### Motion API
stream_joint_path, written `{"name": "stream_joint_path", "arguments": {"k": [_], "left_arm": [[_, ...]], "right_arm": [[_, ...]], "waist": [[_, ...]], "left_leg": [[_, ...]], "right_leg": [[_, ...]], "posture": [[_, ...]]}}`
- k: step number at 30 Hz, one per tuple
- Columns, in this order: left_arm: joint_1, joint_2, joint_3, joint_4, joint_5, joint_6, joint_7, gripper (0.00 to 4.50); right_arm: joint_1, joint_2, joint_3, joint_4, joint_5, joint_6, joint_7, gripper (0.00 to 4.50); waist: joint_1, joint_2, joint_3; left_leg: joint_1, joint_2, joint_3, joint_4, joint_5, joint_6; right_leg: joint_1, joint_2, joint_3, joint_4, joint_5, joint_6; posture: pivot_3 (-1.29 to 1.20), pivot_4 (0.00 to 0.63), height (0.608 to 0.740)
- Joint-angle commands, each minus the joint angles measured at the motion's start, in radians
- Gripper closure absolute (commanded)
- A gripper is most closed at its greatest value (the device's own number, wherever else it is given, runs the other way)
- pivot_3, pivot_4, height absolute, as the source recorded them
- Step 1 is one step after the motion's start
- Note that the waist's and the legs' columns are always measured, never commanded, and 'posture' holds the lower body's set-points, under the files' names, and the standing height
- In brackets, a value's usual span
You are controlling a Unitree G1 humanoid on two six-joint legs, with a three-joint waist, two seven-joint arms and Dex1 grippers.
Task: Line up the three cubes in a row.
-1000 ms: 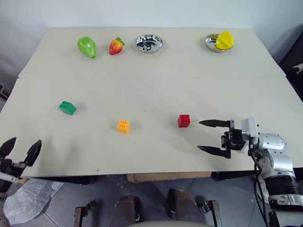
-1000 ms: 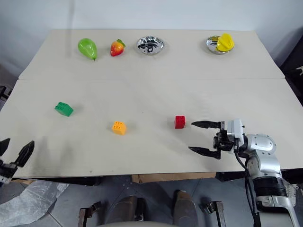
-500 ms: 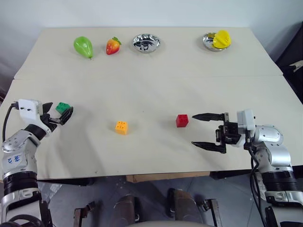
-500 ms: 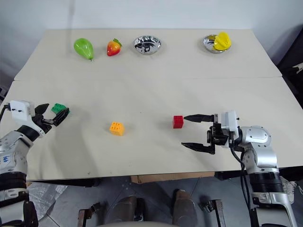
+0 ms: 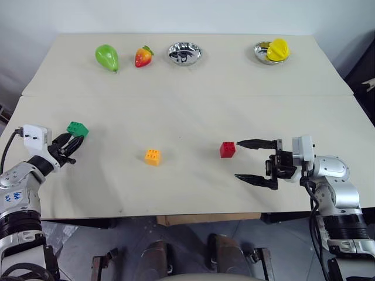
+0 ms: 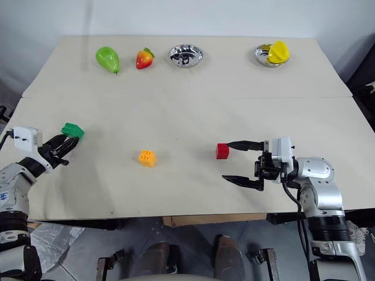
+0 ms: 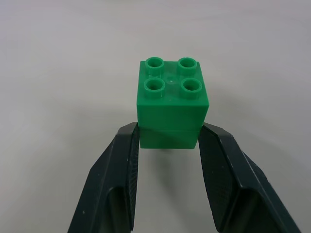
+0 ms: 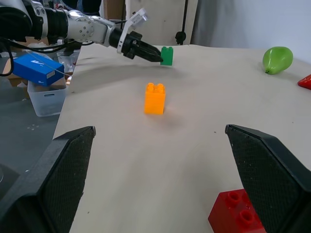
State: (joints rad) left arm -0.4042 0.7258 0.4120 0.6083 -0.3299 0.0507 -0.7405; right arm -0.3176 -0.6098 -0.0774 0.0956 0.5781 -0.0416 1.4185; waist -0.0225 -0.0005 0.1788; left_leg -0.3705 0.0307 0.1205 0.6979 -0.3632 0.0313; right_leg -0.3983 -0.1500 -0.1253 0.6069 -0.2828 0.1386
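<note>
Green studded plastic block [image 7: 172,107] pinched in my left gripper [image 5: 71,141] jaws; right gripper [image 5: 245,159] jaws gape beside the red studded block [image 5: 227,149].

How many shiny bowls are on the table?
2. One silver bowl sits at the far edge beside the strawberry. The other bowl is farther right along that edge, with a yellow toy in it.

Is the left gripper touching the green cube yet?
Touching. The left wrist view shows the left gripper with both fingers pressed against the green cube's lower sides.
</note>
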Motion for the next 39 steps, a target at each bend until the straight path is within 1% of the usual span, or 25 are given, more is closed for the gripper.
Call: {"name": "stream_joint_path", "arguments": {"k": [1, 3, 5, 6, 9, 11, 13, 15, 20, 24, 28, 32, 36, 39], "left_arm": [[-0.059, 0.015, -0.043, -0.071, -0.046, -0.015, -0.152, 3.05], [-0.093, 0.013, -0.142, -0.177, -0.053, 0.017, -0.286, 3.05], [-0.12, 0.005, -0.205, -0.254, -0.072, 0.052, -0.375, 3.05], [-0.163, -0.014, -0.255, -0.287, -0.075, 0.081, -0.413, 3.05], [-0.257, -0.062, -0.359, -0.331, -0.063, 0.131, -0.471, 3.05], [-0.338, -0.121, -0.464, -0.327, -0.011, 0.144, -0.5, 3.05], [-0.416, -0.179, -0.563, -0.28, 0.071, 0.149, -0.489, 3.05], [-0.466, -0.222, -0.615, -0.253, 0.108, 0.19, -0.479, 3.05], [-0.516, -0.257, -0.701, -0.214, 0.194, 0.247, -0.464, 3.05], [-0.541, -0.295, -0.752, -0.144, 0.264, 0.188, -0.453, 3.05], [-0.568, -0.34, -0.748, -0.071, 0.295, 0.154, -0.421, 3.05], [-0.59, -0.381, -0.743, 0.016, 0.317, 0.108, -0.394, 3.05], [-0.599, -0.396, -0.745, 0.061, 0.333, 0.072, -0.398, 3.05], [-0.595, -0.392, -0.753, 0.065, 0.34, 0.071, -0.435, 3.05]], "right_arm": [[0.026, -0.022, -0.041, -0.022, 0.003, -0.018, 0.003, 0.0], [0.038, -0.047, -0.069, -0.016, 0.004, -0.017, 0.003, 0.0], [0.048, -0.065, -0.089, -0.012, 0.008, -0.013, 0.004, 0.0], [0.059, -0.081, -0.105, -0.004, 0.009, -0.015, 0.009, 0.0], [0.082, -0.11, -0.136, 0.011, 0.007, -0.018, 0.015, 0.0], [0.106, -0.128, -0.159, 0.008, 0.004, -0.02, 0.012, 0.0], [0.13, -0.133, -0.175, -0.019, 0.006, -0.012, -0.007, 0.0], [0.152, -0.13, -0.182, -0.052, 0.011, -0.003, -0.026, 0.0], [0.196, -0.123, -0.193, -0.109, 0.018, 0.007, -0.06, 0.0], [0.214, -0.122, -0.199, -0.125, 0.02, 0.006, -0.076, 0.0], [0.222, -0.122, -0.199, -0.129, 0.02, 0.002, -0.083, 0.0], [0.225, -0.121, -0.199, -0.131, 0.021, 0.0, -0.087, 0.0], [0.228, -0.122, -0.197, -0.132, 0.022, 0.0, -0.085, 0.0], [0.234, -0.125, -0.195, -0.125, 0.023, 0.002, -0.076, 0.0]], "waist": [[0.004, 0.0, 0.0], [0.011, 0.0, 0.0], [0.021, 0.0, 0.0], [0.023, 0.0, 0.0], [0.024, -0.001, 0.0], [0.025, 0.0, 0.0], [0.025, -0.001, 0.0], [0.024, -0.001, 0.0], [0.011, -0.001, 0.0], [0.023, -0.001, 0.001], [0.043, -0.003, 0.002], [0.048, -0.003, 0.002], [0.046, -0.003, 0.002], [0.046, -0.003, 0.002]], "left_leg": [[0.0, 0.0, 0.0, 0.0, 0.0, 0.0], [0.0, -0.001, 0.0, 0.001, 0.0, 0.0], [-0.001, -0.002, 0.001, 0.001, 0.0, 0.0], [-0.001, -0.002, 0.001, 0.002, 0.0, 0.0], [-0.001, -0.003, 0.003, 0.002, 0.0, 0.0], [-0.001, -0.004, 0.004, 0.002, 0.0, 0.0], [-0.001, -0.004, 0.008, 0.002, 0.0, 0.0], [-0.001, -0.004, 0.009, 0.002, 0.0, 0.0], [0.0, -0.001, 0.01, 0.001, 0.0, 0.0], [0.0, -0.002, 0.01, 0.002, 0.001, -0.001], [-0.001, -0.002, 0.009, 0.003, 0.0, 0.0], [-0.001, -0.002, 0.007, 0.003, 0.0, 0.0], [-0.001, -0.002, 0.007, 0.003, 0.0, 0.0], [-0.001, -0.002, 0.007, 0.003, 0.0, 0.0]], "right_leg": [[0.0, 0.0, 0.0, 0.0, 0.0, 0.0], [0.0, 0.0, 0.0, 0.0, 0.0, 0.0], [0.0, 0.0, 0.0, 0.0, 0.0, 0.0], [0.0, 0.0, 0.0, 0.0, 0.0, 0.0], [0.001, 0.001, 0.0, 0.0, 0.0, 0.0], [0.001, 0.002, 0.0, 0.0, 0.0, 0.0], [0.002, 0.002, 0.0, -0.001, 0.0, 0.0], [0.002, 0.002, 0.0, -0.001, 0.0, 0.0], [0.001, 0.005, 0.001, -0.003, 0.0, 0.001], [0.001, 0.005, 0.002, -0.002, 0.0, 0.001], [0.001, 0.005, 0.003, -0.003, 0.0, 0.001], [0.001, 0.005, 0.002, -0.003, 0.0, 0.001], [0.001, 0.005, 0.002, -0.003, 0.0, 0.001], [0.001, 0.005, 0.001, -0.003, 0.0, 0.001]], "posture": [[0.0, 0.15, 0.74], [0.0, 0.15, 0.74], [0.0, 0.15, 0.74], [0.0, 0.15, 0.74], [0.0, 0.15, 0.74], [0.0, 0.15, 0.74], [0.0, 0.15, 0.74], [0.0, 0.15, 0.74], [0.0, 0.15, 0.74], [0.0, 0.15, 0.74], [0.0, 0.15, 0.74], [0.0, 0.15, 0.74], [0.0, 0.15, 0.74], [0.0, 0.15, 0.74]]}}
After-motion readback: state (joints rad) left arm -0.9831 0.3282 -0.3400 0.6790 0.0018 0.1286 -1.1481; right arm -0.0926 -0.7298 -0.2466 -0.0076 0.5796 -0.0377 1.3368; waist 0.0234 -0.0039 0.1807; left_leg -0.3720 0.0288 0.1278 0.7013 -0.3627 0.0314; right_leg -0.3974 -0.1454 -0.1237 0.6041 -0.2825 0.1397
